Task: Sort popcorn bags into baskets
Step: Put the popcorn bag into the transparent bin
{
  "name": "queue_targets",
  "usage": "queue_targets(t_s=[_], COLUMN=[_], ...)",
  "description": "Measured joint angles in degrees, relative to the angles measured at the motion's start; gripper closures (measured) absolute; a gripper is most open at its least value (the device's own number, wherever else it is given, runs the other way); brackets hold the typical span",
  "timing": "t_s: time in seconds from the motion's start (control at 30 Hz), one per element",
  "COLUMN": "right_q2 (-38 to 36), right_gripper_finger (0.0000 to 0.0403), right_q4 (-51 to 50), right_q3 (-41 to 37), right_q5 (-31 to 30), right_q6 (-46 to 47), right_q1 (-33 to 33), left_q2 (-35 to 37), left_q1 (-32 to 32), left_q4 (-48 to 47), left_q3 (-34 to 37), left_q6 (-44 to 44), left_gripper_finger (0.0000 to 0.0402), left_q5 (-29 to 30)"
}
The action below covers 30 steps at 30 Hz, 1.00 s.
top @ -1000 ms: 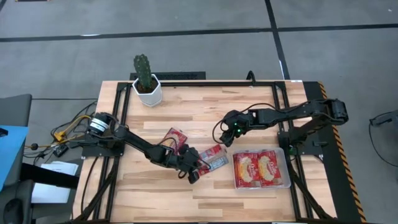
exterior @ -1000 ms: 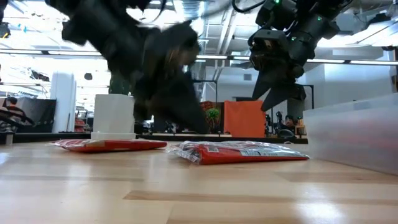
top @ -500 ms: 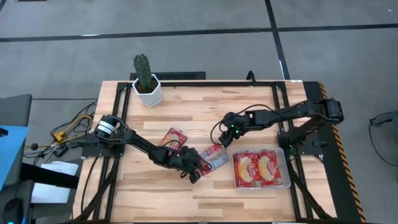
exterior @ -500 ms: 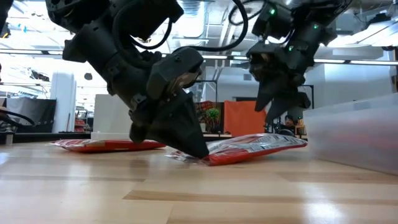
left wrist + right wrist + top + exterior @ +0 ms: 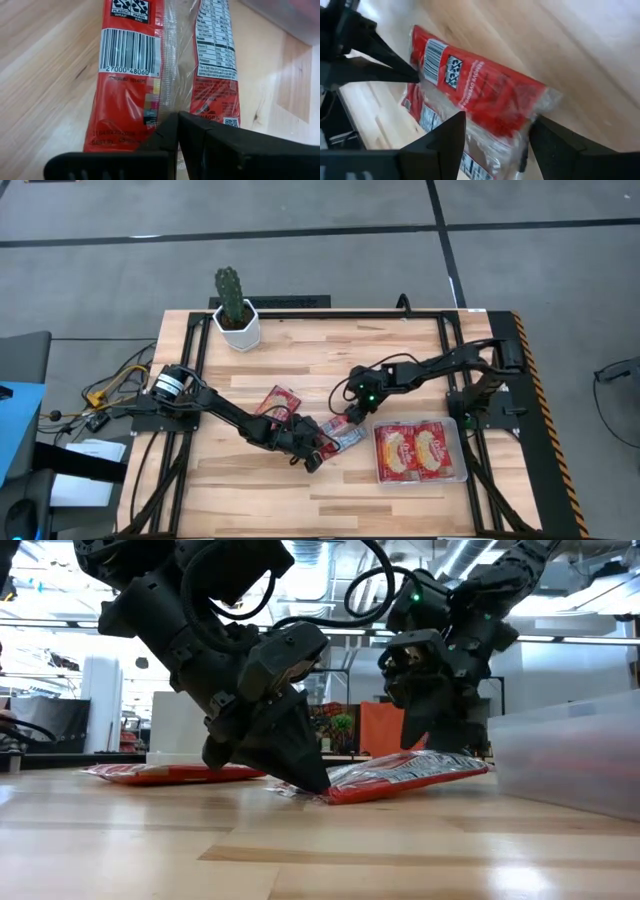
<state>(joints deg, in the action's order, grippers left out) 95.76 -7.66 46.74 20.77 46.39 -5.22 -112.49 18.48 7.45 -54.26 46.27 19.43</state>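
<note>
From above, the left gripper (image 5: 318,457) presses its closed fingertips on one end of a flat red foil popcorn packet (image 5: 342,433) lying barcode-side up on the pale wooden table (image 5: 320,350). The low view alone shows that end on the wood and the far end raised. The right gripper (image 5: 357,410), fingers spread, straddles the raised end, as its wrist view shows. A clear frosted plastic tray (image 5: 461,452) beside it holds two packets; another packet (image 5: 281,399) lies behind the left gripper.
</note>
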Motion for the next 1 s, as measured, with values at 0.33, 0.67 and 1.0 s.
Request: queue_targets(t_s=[0.33,0.67,1.0], right_q2=[4.0,-0.3,-21.0], right_gripper_finger=[0.0258,0.0371,0.0386], right_q4=[6.2,5.9,-14.3], right_q3=[0.0,0.0,0.0], right_q5=[5.1,5.6,10.8], right_q6=[2.3,-0.1,-11.7], right_q1=[1.7,0.1,-8.0], left_q2=[0.0,5.6,21.7], left_q1=[-0.6,-1.9,-2.8], left_q4=[0.5,1.0,-4.4], left_q3=[0.1,0.4,0.3], left_q6=[0.3,0.3,-4.1], left_gripper_finger=[0.0402,0.0401,0.0401], left_q5=[0.2,-8.9,-14.4])
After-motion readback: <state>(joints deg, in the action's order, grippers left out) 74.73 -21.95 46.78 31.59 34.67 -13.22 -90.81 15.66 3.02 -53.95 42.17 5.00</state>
